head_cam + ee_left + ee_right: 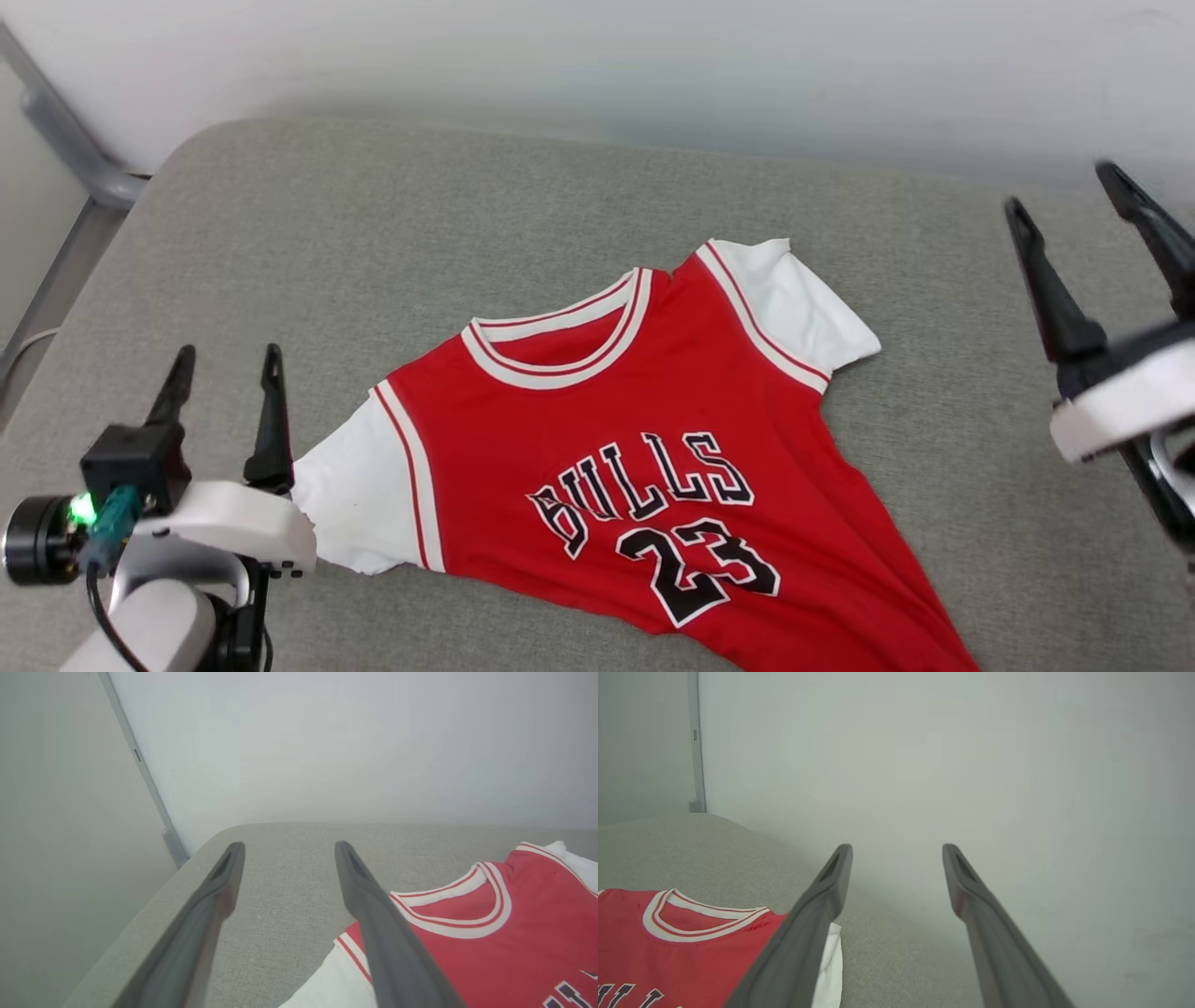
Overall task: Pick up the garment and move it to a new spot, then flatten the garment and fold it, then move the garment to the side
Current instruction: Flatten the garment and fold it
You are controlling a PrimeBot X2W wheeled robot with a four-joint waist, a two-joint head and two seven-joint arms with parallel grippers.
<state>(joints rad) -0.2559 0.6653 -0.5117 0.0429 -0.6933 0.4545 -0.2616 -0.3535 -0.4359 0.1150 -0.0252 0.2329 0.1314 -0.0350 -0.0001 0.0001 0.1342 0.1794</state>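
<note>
The garment (635,429), a red jersey T-shirt with white sleeves and a black "BULLS 23" print, lies face up and spread on the grey cushion (373,252), collar toward the wall. My left gripper (227,353) stands open just left of the left white sleeve, nothing between its fingers. My right gripper (1064,187) is open and raised at the right edge, apart from the shirt. In the left wrist view the garment (490,942) lies to the right of the open left gripper (287,845). In the right wrist view the garment (682,947) lies lower left of the open right gripper (896,847).
A pale wall (653,65) runs behind the cushion. A grey metal frame post (65,140) stands at the far left corner. Bare cushion surface lies beyond the collar and to the right of the shirt.
</note>
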